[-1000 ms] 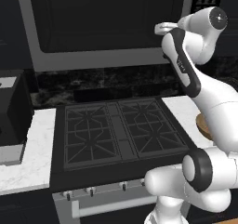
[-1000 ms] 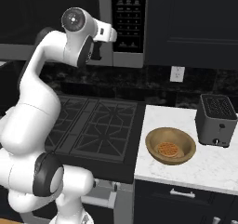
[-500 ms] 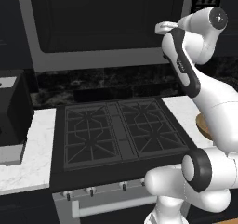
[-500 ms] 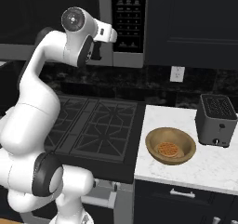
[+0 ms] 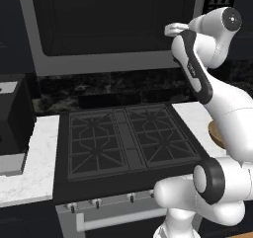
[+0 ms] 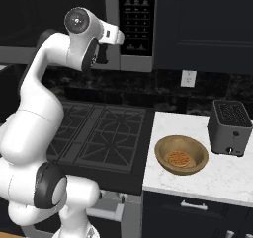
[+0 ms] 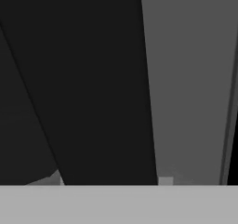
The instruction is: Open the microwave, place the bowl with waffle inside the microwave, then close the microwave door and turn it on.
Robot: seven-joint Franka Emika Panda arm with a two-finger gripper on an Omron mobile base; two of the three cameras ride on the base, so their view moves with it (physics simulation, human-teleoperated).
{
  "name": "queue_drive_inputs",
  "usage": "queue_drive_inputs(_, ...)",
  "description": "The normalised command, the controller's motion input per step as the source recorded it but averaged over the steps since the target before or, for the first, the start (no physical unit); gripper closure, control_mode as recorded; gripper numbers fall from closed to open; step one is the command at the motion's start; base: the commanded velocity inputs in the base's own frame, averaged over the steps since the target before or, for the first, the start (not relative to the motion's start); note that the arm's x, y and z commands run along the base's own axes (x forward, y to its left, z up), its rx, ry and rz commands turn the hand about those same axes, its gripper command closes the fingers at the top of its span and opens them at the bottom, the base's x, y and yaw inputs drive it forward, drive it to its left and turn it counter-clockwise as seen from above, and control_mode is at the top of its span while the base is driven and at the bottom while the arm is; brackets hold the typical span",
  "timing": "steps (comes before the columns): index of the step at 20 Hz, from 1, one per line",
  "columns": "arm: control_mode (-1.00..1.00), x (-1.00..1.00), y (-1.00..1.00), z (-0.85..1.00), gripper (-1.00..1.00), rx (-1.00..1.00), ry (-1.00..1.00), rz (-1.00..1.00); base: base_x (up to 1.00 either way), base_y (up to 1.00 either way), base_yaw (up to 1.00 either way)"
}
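The microwave [image 5: 108, 29] hangs above the stove, with its dark glass door [image 5: 113, 19] shut and its button panel [image 6: 136, 19] at the right. My gripper [image 6: 104, 55] is raised to the door's right edge, at the handle. In the hand view a broad dark band, the edge of the door's glass, runs close in front of the hand beside the grey frame [image 7: 186, 79]. How the jaws stand around the handle I cannot tell. The wooden bowl [image 6: 181, 154] with the waffle [image 6: 178, 159] sits on the white counter right of the stove, apart from the gripper.
A black gas stove [image 5: 123, 138] lies under the arm. A toaster [image 6: 229, 128] stands to the right of the bowl on the white counter [image 6: 222, 180]. A black boxy appliance [image 5: 12, 113] sits on the left counter. A wall outlet [image 6: 187, 78] is in the backsplash.
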Motion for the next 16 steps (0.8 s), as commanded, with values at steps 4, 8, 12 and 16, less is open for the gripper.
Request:
queue_drive_inputs(4, -1.0, -0.48, 0.03, 0.0, 1.0, 0.0, -0.01, 0.03, 0.0, 0.0, 0.0)
queue_drive_inputs(8, -1.0, -0.98, 0.27, 0.21, 1.0, 0.0, -0.09, 0.06, 0.0, 0.0, 0.0)
queue_drive_inputs(12, -1.0, -1.0, 0.44, 0.41, 1.0, -0.01, -0.18, 0.04, 0.0, 0.0, 0.0)
queue_drive_inputs(16, -1.0, -1.0, 0.5, 0.46, 1.0, -0.05, -0.16, 0.0, 0.0, 0.0, 0.0)
